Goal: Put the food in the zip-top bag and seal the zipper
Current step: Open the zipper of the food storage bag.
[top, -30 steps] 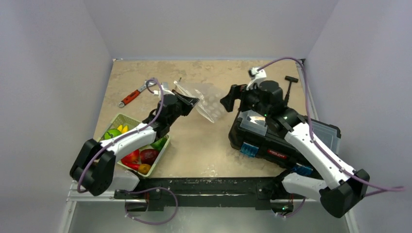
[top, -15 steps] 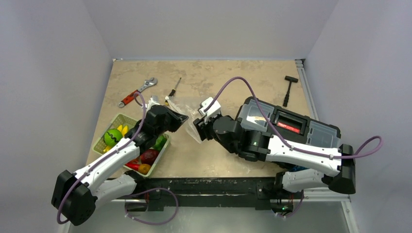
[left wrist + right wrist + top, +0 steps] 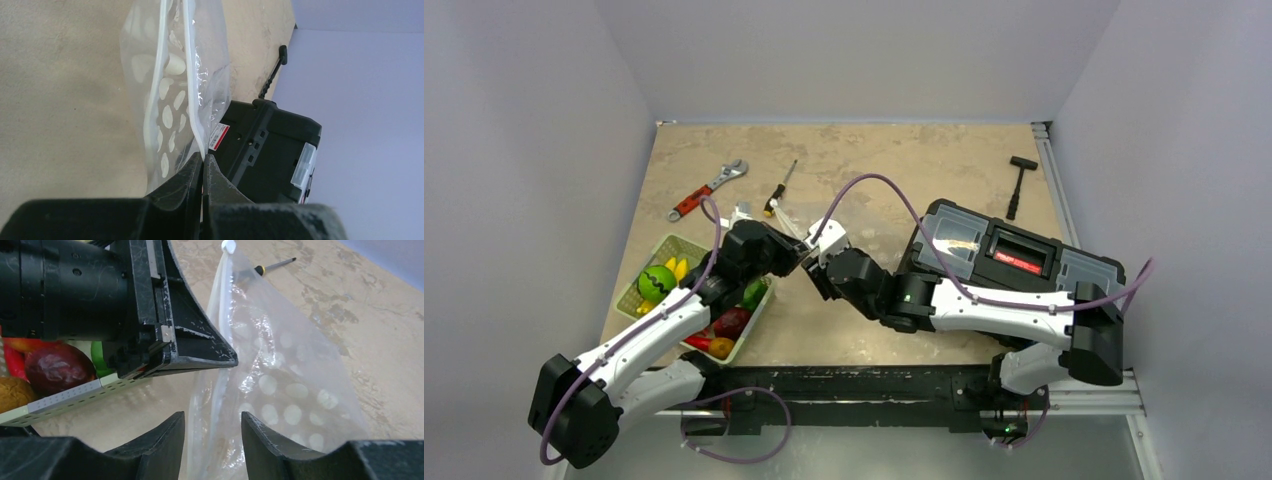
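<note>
The zip-top bag, clear with whitish dots, hangs from my left gripper, which is shut on the middle of its mouth edge. The zipper runs away from the closed fingertips as a pale strip. In the top view the left gripper sits just right of the basket, tip to tip with my right gripper. The right gripper stands open, with the bag's edge strip between its fingers and a gap on both sides. The food lies in the pale green basket; a maroon fruit shows there.
A black toolbox stands at the right, under the right arm. A red-handled wrench, a screwdriver and a black hammer lie along the far part of the table. The basket's rim is close to the left gripper.
My right arm swung left from above the toolbox to the bag, and its jaws narrowed. The left gripper drew the bag nearer, beside the basket.
</note>
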